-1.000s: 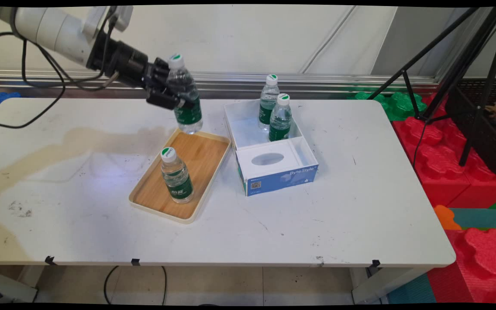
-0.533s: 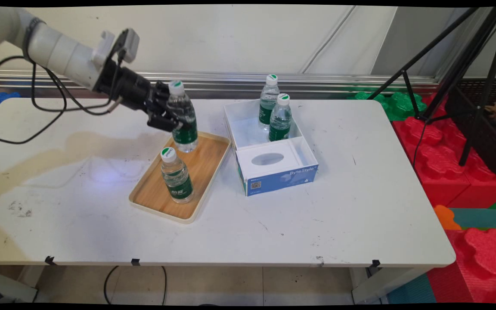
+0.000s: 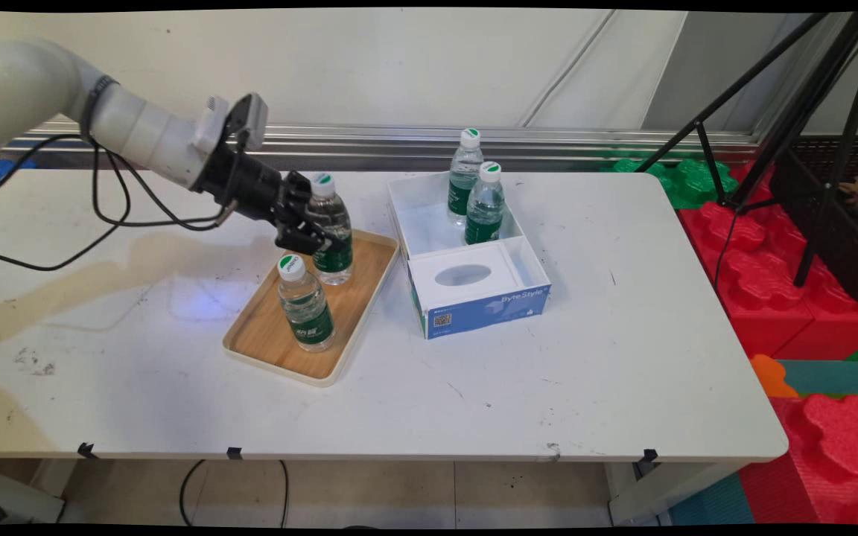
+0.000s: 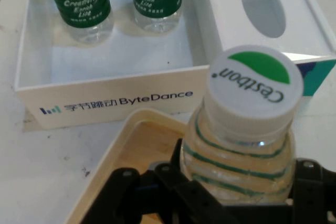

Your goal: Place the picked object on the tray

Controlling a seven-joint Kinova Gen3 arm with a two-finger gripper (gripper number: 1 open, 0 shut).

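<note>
hand (image 3: 317, 237) clamped on water bottle (image 3: 331, 231), upper-left of centre | bottle upright over far end of wooden tray (image 3: 358, 277) | second bottle (image 3: 304, 304) on tray's near end | white box (image 3: 407, 201) right, two bottles inside | bench (image 3: 585, 357)

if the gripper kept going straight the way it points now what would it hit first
The gripper is shut on a water bottle and points right, well down, toward the wooden tray. Probably the tray would be met first, bottle leading, though depth is unclear.
</note>
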